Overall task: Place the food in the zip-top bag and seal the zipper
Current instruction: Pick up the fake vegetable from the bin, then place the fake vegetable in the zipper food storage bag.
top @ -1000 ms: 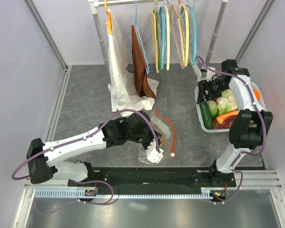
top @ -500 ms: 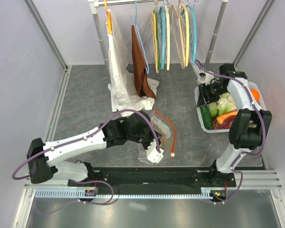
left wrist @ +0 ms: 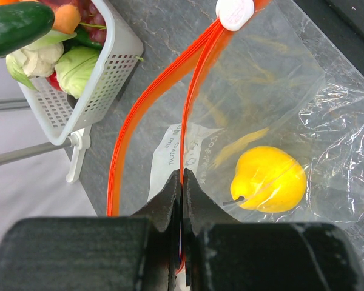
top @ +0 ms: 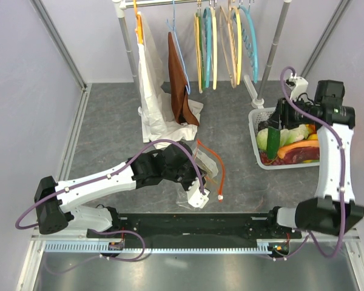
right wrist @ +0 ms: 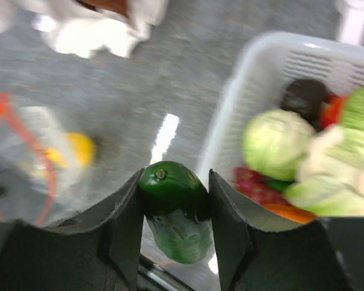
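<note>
My left gripper (left wrist: 182, 177) is shut on the orange-red zipper (left wrist: 147, 103) of the clear zip-top bag (left wrist: 303, 91), which lies on the grey table. The bag's mouth gapes, with the white slider (left wrist: 235, 12) at the far end. A yellow fruit (left wrist: 268, 179) lies inside the bag. My right gripper (right wrist: 173, 182) is shut on the dark green cucumber (right wrist: 175, 215), gripped across its width. In the top view the cucumber (top: 272, 137) hangs over the left end of the basket, and the bag (top: 204, 165) lies by the left gripper (top: 193, 177).
The white slatted basket (top: 255, 116) at the right holds a pale green cabbage (right wrist: 276, 142), red meat and other toy food. A rack at the back carries a white garment (top: 150, 91), a brown cloth (top: 179, 79) and coloured hangers (top: 221, 42).
My right gripper has closed on the cucumber and lifted it out of the basket, and the right arm has swung up and to the right. The left arm and the bag have not moved.
</note>
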You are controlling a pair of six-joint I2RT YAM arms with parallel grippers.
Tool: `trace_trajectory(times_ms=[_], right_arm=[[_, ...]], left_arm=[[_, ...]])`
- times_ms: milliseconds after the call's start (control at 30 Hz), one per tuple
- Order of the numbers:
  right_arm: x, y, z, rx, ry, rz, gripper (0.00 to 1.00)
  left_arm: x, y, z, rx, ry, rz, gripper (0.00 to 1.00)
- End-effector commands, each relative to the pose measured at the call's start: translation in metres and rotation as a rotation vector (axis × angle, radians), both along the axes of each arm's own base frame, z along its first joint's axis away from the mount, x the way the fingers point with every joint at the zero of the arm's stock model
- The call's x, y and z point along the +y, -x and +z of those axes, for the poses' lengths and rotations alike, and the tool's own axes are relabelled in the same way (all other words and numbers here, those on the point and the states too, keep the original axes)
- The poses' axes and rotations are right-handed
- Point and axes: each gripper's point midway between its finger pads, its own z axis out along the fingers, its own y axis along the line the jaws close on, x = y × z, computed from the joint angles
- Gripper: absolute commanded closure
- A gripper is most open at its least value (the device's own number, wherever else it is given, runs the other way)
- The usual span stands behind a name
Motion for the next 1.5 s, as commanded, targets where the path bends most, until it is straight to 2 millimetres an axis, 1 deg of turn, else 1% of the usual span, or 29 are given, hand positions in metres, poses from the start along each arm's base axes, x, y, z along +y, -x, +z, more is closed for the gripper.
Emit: trace_trajectory(times_ms=[0,67,100,133,167,200,233,267,300,333,400,433,467,500,567,633,733,767,900,933,967,1033,1133,1200,1233,1300,1333,1433,1467], right_arm=[[0.048,0.032,0.033,-0.04,-0.243,0.118,0.89],[0.059,0.036,0.047,-0.074,-0.314,0.153,0.88],[0.069,0.041,0.047,-0.032,-0.399,0.16,0.87],[0.073,0.037,0.055,-0.075,-0.413,0.173,0.87],[0.077,0.036,0.056,-0.078,-0.425,0.178,0.87],[0.087,0.038,0.053,-0.039,-0.461,0.169,0.87],[0.09,0.032,0.062,-0.099,-0.455,0.177,0.87],[0.095,0.03,0.065,-0.111,-0.468,0.178,0.87],[0.105,0.031,0.066,-0.102,-0.494,0.187,0.87],[0.11,0.025,0.08,-0.144,-0.525,0.18,0.87],[0.127,0.027,0.094,-0.163,-0.55,0.215,0.87],[0.13,0.023,0.102,-0.174,-0.574,0.206,0.87],[0.14,0.026,0.109,-0.18,-0.585,0.234,0.87],[0.15,0.03,0.116,-0.191,-0.596,0.269,0.87],[0.16,0.032,0.117,-0.177,-0.605,0.28,0.86],[0.174,0.041,0.113,-0.159,-0.603,0.318,0.85],[0.187,0.046,0.09,-0.13,-0.562,0.334,0.85],[0.19,0.047,0.079,-0.11,-0.553,0.337,0.85],[0.21,0.06,0.053,-0.053,-0.494,0.38,0.85],[0.212,0.061,0.051,-0.06,-0.482,0.381,0.85],[0.212,0.062,0.042,-0.047,-0.469,0.374,0.84],[0.215,0.066,0.034,-0.042,-0.458,0.388,0.84],[0.216,0.071,0.017,0.002,-0.442,0.381,0.84],[0.216,0.075,0.009,0.013,-0.422,0.387,0.83],[0.213,0.072,0.007,0.0,-0.4,0.365,0.82],[0.211,0.071,0.009,-0.02,-0.39,0.359,0.81],[0.213,0.075,0.011,-0.012,-0.404,0.377,0.79],[0.219,0.085,0.006,0.034,-0.421,0.398,0.78],[0.221,0.09,0.004,0.042,-0.42,0.413,0.72]], left_arm=[[-0.002,-0.002,0.003,-0.003,0.013,0.006,0.98],[-0.002,-0.002,0.003,0.004,0.015,0.012,0.98],[-0.003,-0.002,0.004,0.005,0.017,0.012,0.98],[-0.002,-0.003,0.004,0.007,0.017,0.018,0.98],[-0.002,-0.004,0.004,0.007,0.017,0.02,0.98],[-0.003,-0.004,0.004,0.011,0.017,0.025,0.98],[-0.002,-0.005,0.004,0.013,0.018,0.032,0.98],[-0.002,-0.006,0.005,0.021,0.022,0.04,0.98],[-0.002,-0.007,0.004,0.026,0.02,0.047,0.98],[-0.001,-0.008,0.003,0.027,0.019,0.05,0.98],[0.0,-0.009,0.004,0.023,0.019,0.053,0.98],[0.0,-0.009,0.004,0.024,0.021,0.053,0.98],[0.0,-0.009,0.005,0.021,0.022,0.051,0.98],[0.0,-0.009,0.007,0.018,0.026,0.051,0.98],[-0.001,-0.011,0.011,0.01,0.036,0.052,0.98],[-0.002,-0.012,0.017,0.004,0.046,0.055,0.98],[-0.004,-0.014,0.025,-0.002,0.062,0.06,0.98],[-0.004,-0.014,0.025,-0.004,0.062,0.062,0.98],[-0.003,-0.016,0.026,-0.012,0.062,0.07,0.98],[-0.002,-0.017,0.027,-0.012,0.063,0.071,0.98],[-0.003,-0.017,0.029,-0.017,0.068,0.07,0.98],[-0.003,-0.018,0.031,-0.02,0.07,0.074,0.98],[-0.003,-0.022,0.034,-0.033,0.075,0.083,0.98],[-0.003,-0.026,0.038,-0.035,0.082,0.091,0.98],[-0.003,-0.026,0.039,-0.035,0.083,0.092,0.98],[-0.002,-0.025,0.041,-0.038,0.09,0.086,0.98],[-0.003,-0.025,0.042,-0.04,0.093,0.082,0.98],[-0.003,-0.027,0.043,-0.048,0.09,0.087,0.98],[-0.003,-0.028,0.044,-0.049,0.092,0.088,0.98]])
